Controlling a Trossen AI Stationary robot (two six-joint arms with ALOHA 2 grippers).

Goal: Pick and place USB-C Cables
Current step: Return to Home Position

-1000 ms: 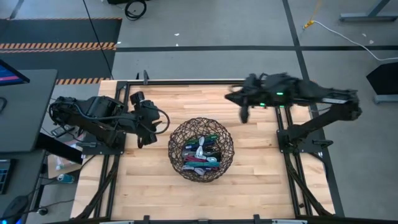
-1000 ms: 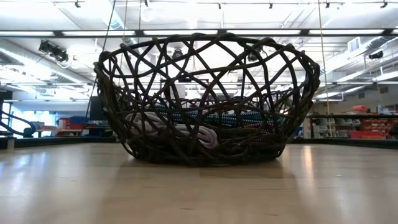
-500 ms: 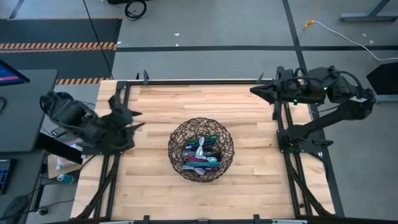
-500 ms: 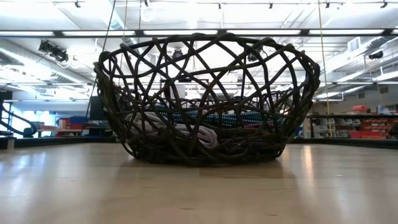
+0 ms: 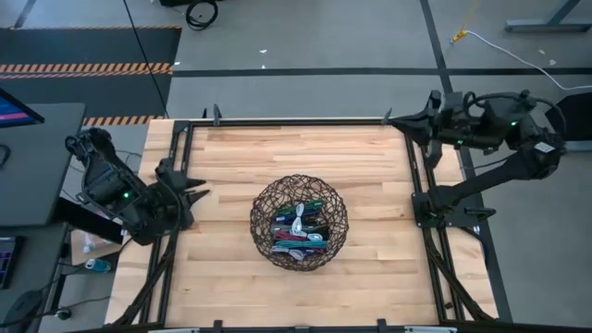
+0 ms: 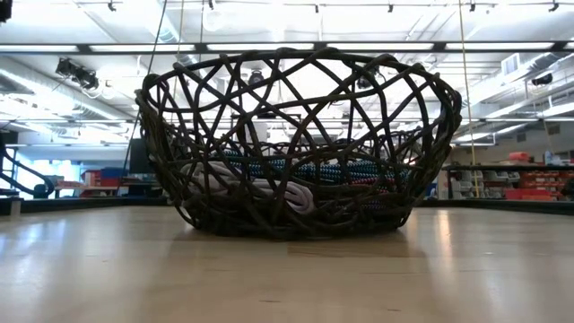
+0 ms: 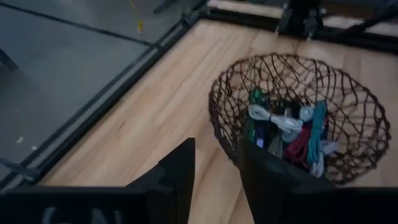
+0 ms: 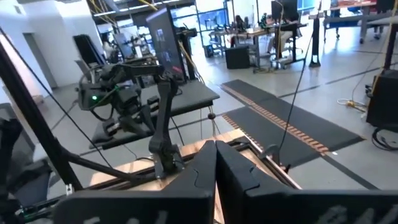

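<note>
usb-c cables [image 5: 298,227], short folded bundles in green, teal, magenta, black and pale grey: heaped together inside dark open-weave wire basket [image 5: 262,199], at centre of pale wooden table [image 5: 370,268]. left gripper [image 7: 216,146]: at table's left edge, empty, fingers slightly parted. right gripper [image 8: 216,149]: at far right corner, empty, fingers pressed together.

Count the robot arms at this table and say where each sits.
2: the left arm at the table's left edge, the right arm at its far right corner.
</note>
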